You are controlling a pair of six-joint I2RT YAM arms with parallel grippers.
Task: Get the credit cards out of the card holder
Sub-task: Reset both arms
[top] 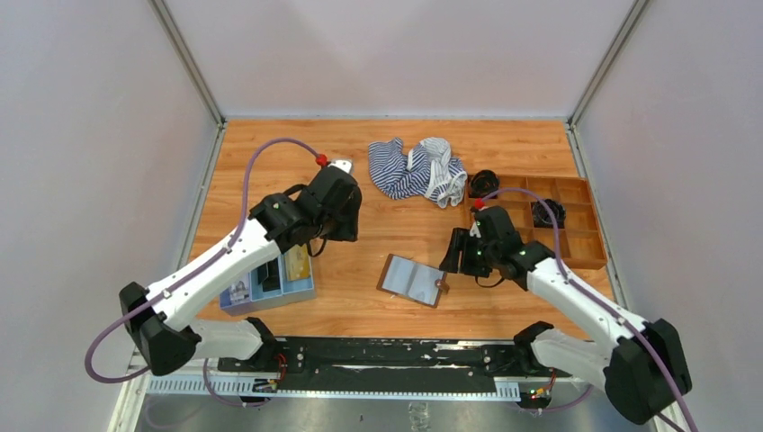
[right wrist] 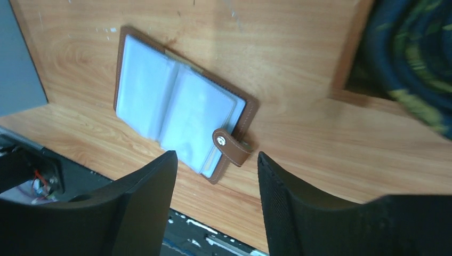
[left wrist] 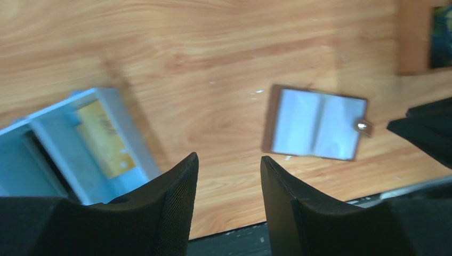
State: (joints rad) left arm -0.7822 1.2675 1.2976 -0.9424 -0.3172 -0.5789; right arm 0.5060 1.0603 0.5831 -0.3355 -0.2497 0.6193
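Wooden table. Light-blue tray at near left. Left gripper and right gripper: jaws part open, nothing held, both clear of the surface. Card holder: open flat between the arms, lining up. Yellowish-gold credit card: inside the tray

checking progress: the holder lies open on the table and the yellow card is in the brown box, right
No. The yellow card lies in the blue tray, as the left wrist view shows. The holder does lie open on the table.
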